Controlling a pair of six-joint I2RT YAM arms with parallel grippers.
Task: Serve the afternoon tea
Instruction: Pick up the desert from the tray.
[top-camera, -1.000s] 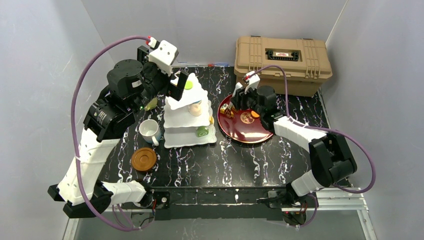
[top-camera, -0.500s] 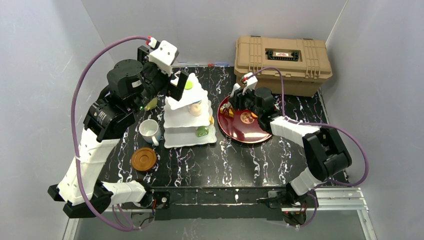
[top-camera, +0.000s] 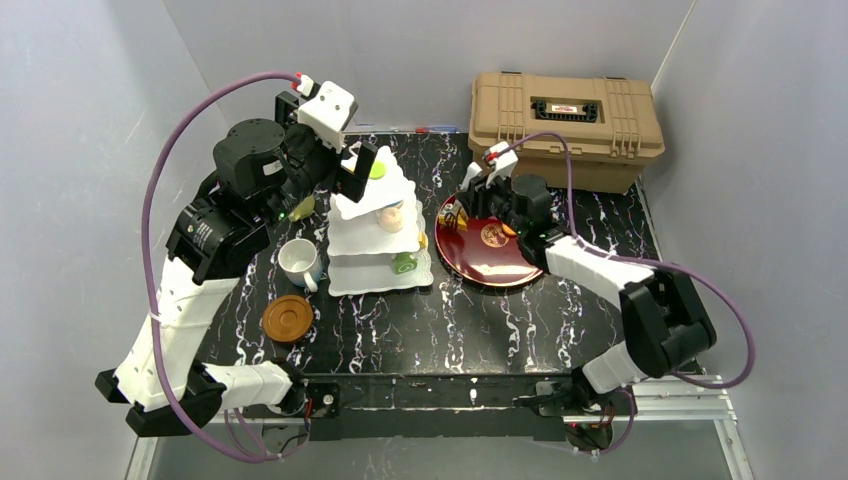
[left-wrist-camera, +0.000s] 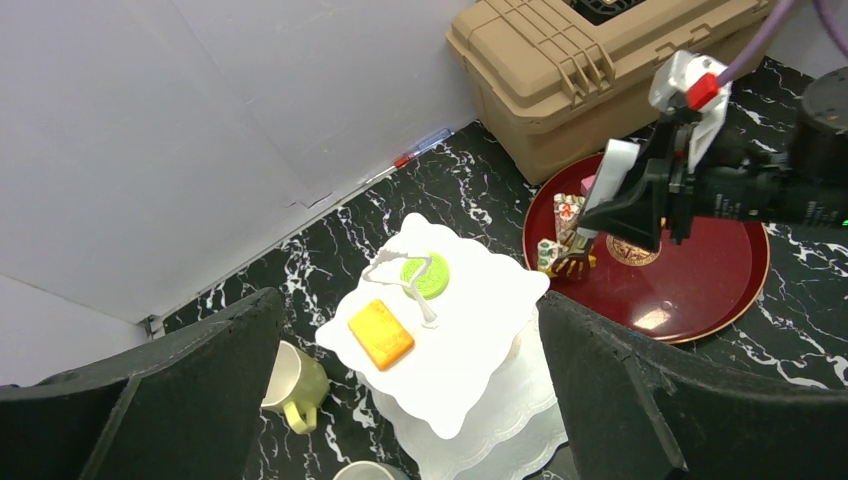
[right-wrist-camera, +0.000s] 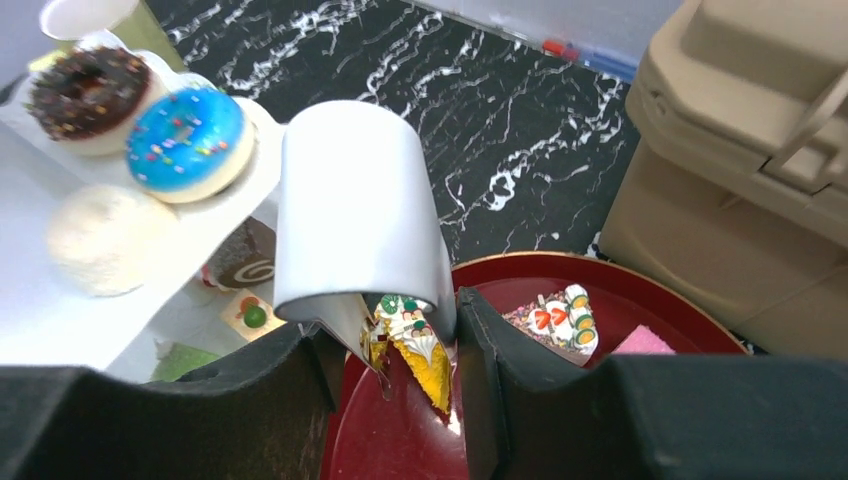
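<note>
Afternoon tea was only partly set out. The white cake stand (top-camera: 380, 225) stood left of the worktop's middle, toward the far edge. It had toy pastries on it: a green round one (left-wrist-camera: 427, 275) and an orange square one (left-wrist-camera: 380, 334) on top, and a blue donut (right-wrist-camera: 185, 140) and a chocolate donut (right-wrist-camera: 88, 85) lower down. More pastries lay on the red tray (top-camera: 495, 268) just beside the stand, like a strawberry slice (right-wrist-camera: 555, 320), so I think you had more to move. The white mug (top-camera: 298, 262) sat near the left edge, close to the brown coaster (top-camera: 287, 317) but not on it. The yellow-green mug (left-wrist-camera: 295, 385) sat behind it, so the cups did not look served yet.

Your right arm reached over the tray to its left rim, with the wrist nearly level. The right end effector (right-wrist-camera: 400, 345) was closed most of the way and held white-handled tongs, with a yellow cake slice (right-wrist-camera: 428, 365) at their tips. Your left arm stood high and bent over the stand. The left end effector (top-camera: 355, 172) was wide open and held nothing.
</note>
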